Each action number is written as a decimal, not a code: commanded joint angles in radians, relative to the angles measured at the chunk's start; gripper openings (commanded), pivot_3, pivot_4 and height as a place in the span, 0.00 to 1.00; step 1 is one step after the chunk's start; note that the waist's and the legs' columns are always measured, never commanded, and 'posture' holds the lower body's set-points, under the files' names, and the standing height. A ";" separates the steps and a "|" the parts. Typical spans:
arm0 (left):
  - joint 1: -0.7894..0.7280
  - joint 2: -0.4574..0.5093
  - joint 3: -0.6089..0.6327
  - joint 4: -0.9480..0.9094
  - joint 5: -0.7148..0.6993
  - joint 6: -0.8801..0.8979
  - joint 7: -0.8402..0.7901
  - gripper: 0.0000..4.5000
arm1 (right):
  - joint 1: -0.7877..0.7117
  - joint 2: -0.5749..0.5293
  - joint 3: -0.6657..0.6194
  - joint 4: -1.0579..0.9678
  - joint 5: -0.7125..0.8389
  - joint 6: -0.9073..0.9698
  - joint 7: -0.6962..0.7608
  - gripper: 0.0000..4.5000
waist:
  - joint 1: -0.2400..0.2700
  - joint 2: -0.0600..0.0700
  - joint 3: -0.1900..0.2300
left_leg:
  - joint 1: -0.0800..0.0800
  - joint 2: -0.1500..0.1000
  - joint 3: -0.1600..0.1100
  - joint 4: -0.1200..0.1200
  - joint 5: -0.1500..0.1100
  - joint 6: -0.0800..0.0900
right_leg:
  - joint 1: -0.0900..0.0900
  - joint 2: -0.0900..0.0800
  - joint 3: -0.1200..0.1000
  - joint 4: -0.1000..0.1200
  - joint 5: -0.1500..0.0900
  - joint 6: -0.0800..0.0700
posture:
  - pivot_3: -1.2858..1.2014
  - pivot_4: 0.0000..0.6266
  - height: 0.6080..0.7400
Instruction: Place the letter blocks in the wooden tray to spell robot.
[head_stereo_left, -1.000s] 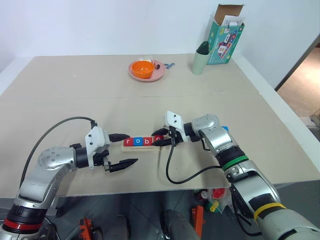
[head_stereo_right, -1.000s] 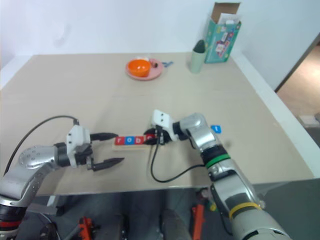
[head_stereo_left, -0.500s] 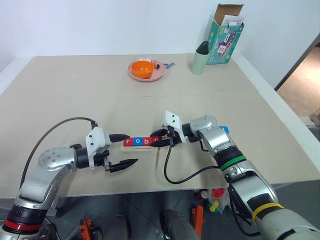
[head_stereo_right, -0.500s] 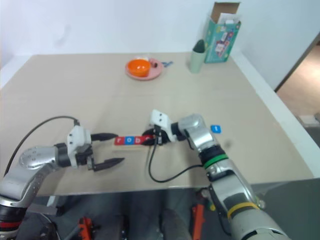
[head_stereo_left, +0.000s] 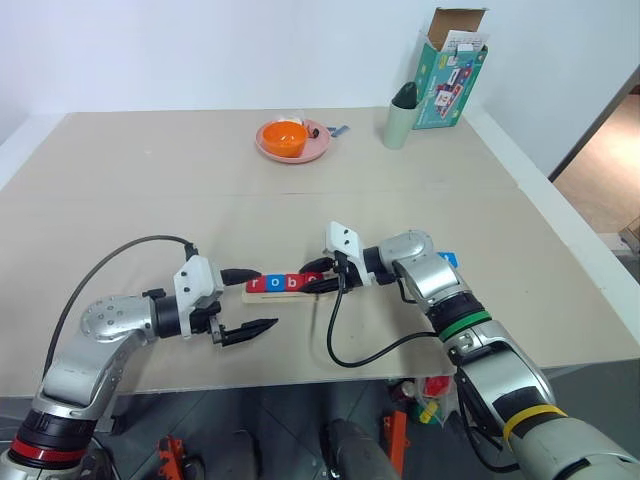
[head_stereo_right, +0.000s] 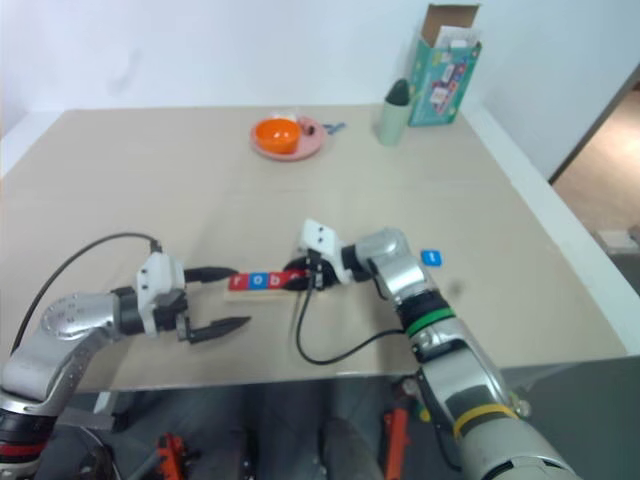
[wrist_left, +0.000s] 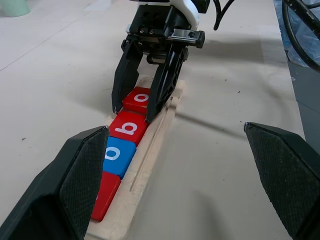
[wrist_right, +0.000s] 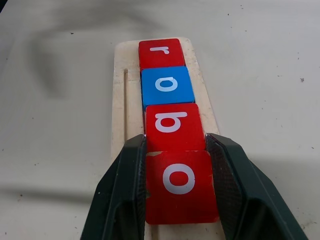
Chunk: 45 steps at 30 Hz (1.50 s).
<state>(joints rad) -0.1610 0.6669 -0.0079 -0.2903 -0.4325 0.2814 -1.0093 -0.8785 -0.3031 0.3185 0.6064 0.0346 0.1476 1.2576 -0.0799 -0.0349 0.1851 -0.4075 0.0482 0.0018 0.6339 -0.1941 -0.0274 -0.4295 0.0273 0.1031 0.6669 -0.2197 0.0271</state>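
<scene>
At the tray's right end, the second red o block (wrist_right: 179, 186) is pinched between the nearly closed fingers of the right gripper (head_stereo_left: 322, 277), evidently to seat it against the b (wrist_right: 173, 125) in the wooden tray (wrist_right: 119, 95). The left gripper (head_stereo_left: 252, 301) is held wide open and empty around the tray's left end, perhaps as a brace; the blue t block (head_stereo_right: 431, 258) lies beyond the right arm. The right gripper has moved slightly left, toward the b, from a second earlier.
</scene>
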 joint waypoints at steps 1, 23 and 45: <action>0.001 -0.003 0.000 -0.031 0.000 -0.019 0.001 1.00 | -0.029 0.014 -0.022 -0.007 0.016 0.019 -0.010 0.50 | 0.000 0.000 0.000 | 0.000 0.000 0.000 0.000 0.000 0.000 | 0.000 0.000 0.000 0.000 0.000 0.000 | 0.52 0.24 1.00; -0.064 -0.019 -0.034 -0.055 -0.047 0.036 -0.023 1.00 | 0.073 -0.077 -0.204 -0.394 0.164 0.234 -0.142 0.99 | 0.005 0.000 0.000 | -0.014 0.000 -0.002 0.000 0.000 0.000 | -0.012 0.000 -0.003 0.000 0.002 0.006 | 0.52 0.24 1.00; -0.151 -0.054 -0.100 -0.069 -0.105 0.117 -0.077 1.00 | 0.508 -0.082 -0.541 -0.828 0.089 0.344 -0.913 0.99 | 0.003 0.000 0.000 | -0.014 -0.001 -0.002 0.002 0.000 -0.001 | -0.011 0.000 -0.001 0.000 0.003 0.006 | 0.52 0.24 1.00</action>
<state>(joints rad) -0.2923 0.6177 -0.1131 -0.3366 -0.5374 0.4187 -1.0941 -0.3805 -0.3852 -0.1884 -0.1769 0.1435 0.4991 0.3996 -0.0771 -0.0350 0.1850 -0.4213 0.0475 0.0002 0.6358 -0.1942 -0.0279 -0.4408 0.0273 0.1022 0.6672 -0.2166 0.0327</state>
